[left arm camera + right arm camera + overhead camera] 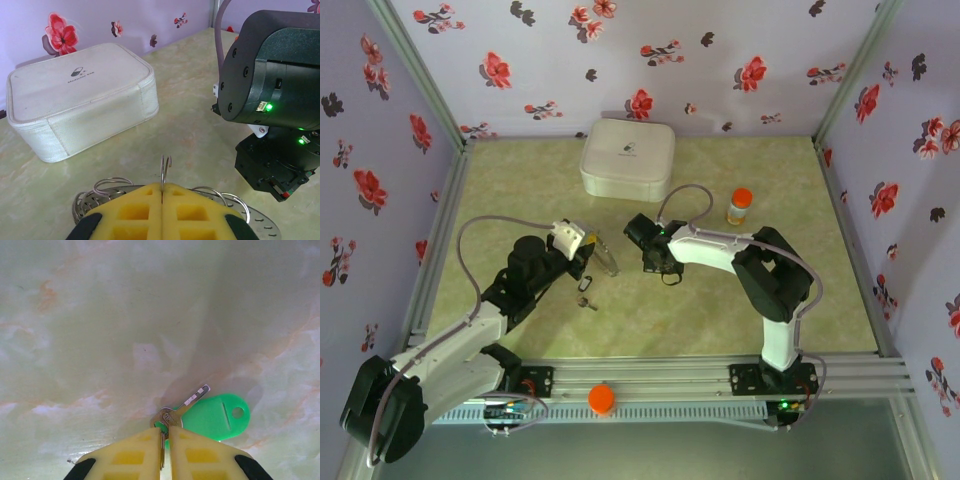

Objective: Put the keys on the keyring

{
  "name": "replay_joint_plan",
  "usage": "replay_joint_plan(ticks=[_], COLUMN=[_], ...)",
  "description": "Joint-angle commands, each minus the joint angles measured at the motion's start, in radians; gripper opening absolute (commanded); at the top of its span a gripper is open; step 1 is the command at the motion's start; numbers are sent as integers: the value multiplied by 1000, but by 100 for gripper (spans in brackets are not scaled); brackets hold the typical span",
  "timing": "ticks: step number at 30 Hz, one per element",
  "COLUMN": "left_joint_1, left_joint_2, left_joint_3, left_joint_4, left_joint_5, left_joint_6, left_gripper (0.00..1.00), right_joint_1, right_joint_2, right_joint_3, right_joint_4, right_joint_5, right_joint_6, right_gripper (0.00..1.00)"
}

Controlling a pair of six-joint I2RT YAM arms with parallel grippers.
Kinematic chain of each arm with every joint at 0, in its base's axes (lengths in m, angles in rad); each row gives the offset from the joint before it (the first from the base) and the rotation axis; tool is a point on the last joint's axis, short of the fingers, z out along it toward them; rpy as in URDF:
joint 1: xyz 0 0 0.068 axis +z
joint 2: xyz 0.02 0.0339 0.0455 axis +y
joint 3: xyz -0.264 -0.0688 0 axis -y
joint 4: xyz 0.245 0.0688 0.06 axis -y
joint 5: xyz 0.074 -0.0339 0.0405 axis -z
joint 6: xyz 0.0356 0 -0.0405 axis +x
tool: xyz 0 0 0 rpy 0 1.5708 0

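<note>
Pinching a small silver metal key (pixel 170 416) by its head in the nearly closed right claw (pixel 164 435), bright green plastic tab (pixel 212 417) just beside at two o'clock. Clamping a thin wire keyring (pixel 163 170) in the fully closed left claw (pixel 162 192), loop upright at twelve o'clock.

White case (pixel 626 158) and bottle (pixel 740 206) block the far side; near table (pixel 670 322) lies open.
</note>
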Motion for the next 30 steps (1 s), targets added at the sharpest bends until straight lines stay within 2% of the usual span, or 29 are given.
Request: replay_joint_plan(ticks=[1,15,20,25,30], left_joint_1=[-6,-6,-6,-6,-5], left_joint_2=[-10,-17,-18,-13,-7], left_joint_3=[18,18,20,30,48], left_joint_4=[31,27,23,20,8], left_joint_5=[23,24,28,34,57], left_joint_6=[23,28,28,27,27], left_gripper=[0,0,0,0,0], right_joint_1=[6,9,13,17,23], right_joint_2=[-5,-10,-33,-99,-241], right_joint_3=[14,19,23,38,-12], right_joint_4=[-35,-39,-47,-63,13], right_joint_5=[38,40,45,73,105], right_joint_6=[9,1,-16,-109,-272], right_gripper=[14,8,0,0,0])
